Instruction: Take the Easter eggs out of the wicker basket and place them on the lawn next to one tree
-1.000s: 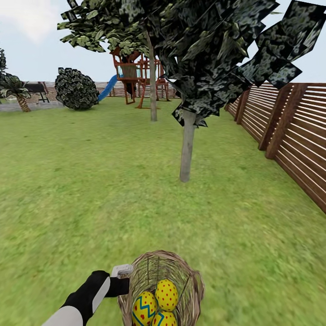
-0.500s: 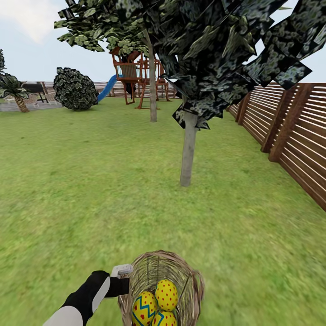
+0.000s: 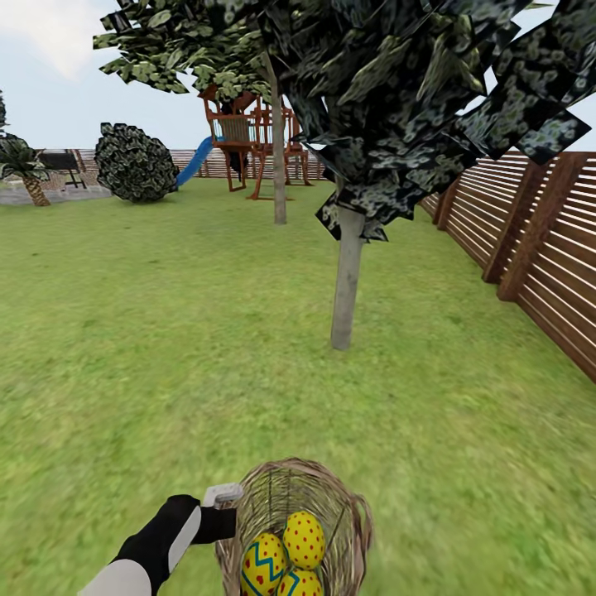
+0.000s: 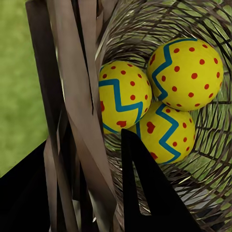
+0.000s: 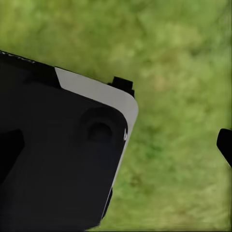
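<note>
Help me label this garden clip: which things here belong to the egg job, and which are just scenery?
Belong to the job:
- Easter eggs, three, all in the basket
- wicker basket, held by the left pincer at its rim
- tree with the pale trunk, just ahead
- lawn

Just scenery:
- wooden fence
- play set with blue slide
- round bush

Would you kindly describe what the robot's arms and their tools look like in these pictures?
In the head view, the left arm has a glossy black forearm over a pale grey-white upper segment, ending in a black wrist with a small light grey block on top. The left tool's fingers are flat, black and wedge-shaped. In the right wrist view, the rounded black housing carries a light grey panel. No cables show.
</note>
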